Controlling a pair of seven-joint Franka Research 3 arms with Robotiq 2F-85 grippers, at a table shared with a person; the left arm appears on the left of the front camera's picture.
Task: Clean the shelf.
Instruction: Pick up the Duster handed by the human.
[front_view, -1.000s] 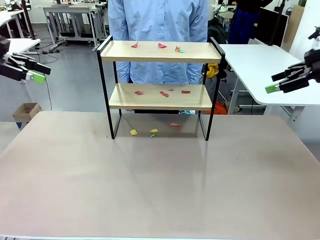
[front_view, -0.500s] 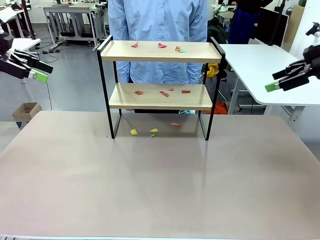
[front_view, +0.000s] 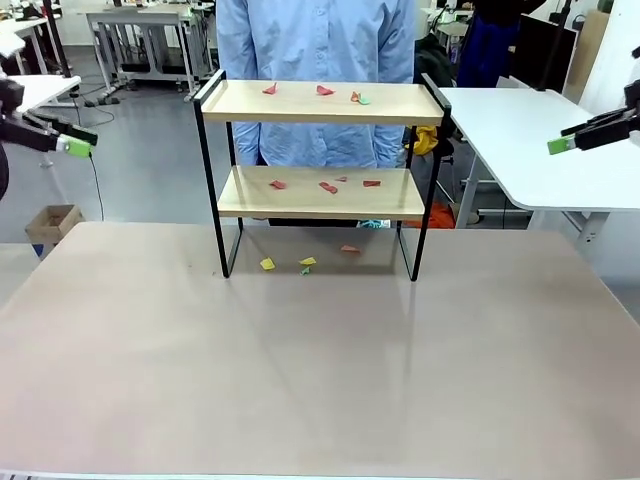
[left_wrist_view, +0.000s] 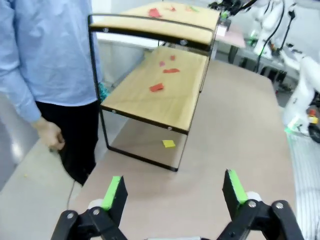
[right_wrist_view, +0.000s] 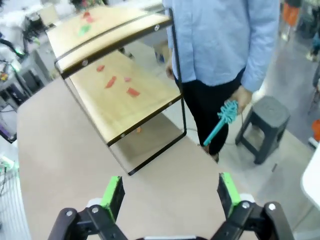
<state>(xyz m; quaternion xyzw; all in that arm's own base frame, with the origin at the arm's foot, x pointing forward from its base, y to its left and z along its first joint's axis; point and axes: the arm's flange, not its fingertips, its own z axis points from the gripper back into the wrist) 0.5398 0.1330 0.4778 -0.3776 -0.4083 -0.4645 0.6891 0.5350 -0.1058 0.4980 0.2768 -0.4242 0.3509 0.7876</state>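
The shelf stands at the far middle of the table, two light boards in a thin black frame. Small red scraps lie on its top board, more red scraps on the lower board, and yellow bits on the table beneath. My left gripper hangs open off the table's far left, well away from the shelf. Off to the far right my right gripper is open too. The left wrist view has the shelf beyond the open left gripper. The shelf also lies past the open right gripper.
A person in a light blue shirt stands behind the shelf, holding a teal brush low in one hand. A white side table is at the right, a cardboard box on the floor at the left, a grey stool nearby.
Both arms have moved a little at about the same height, the right gripper slightly toward the right edge. Both stay open. The shelf and scraps have not moved.
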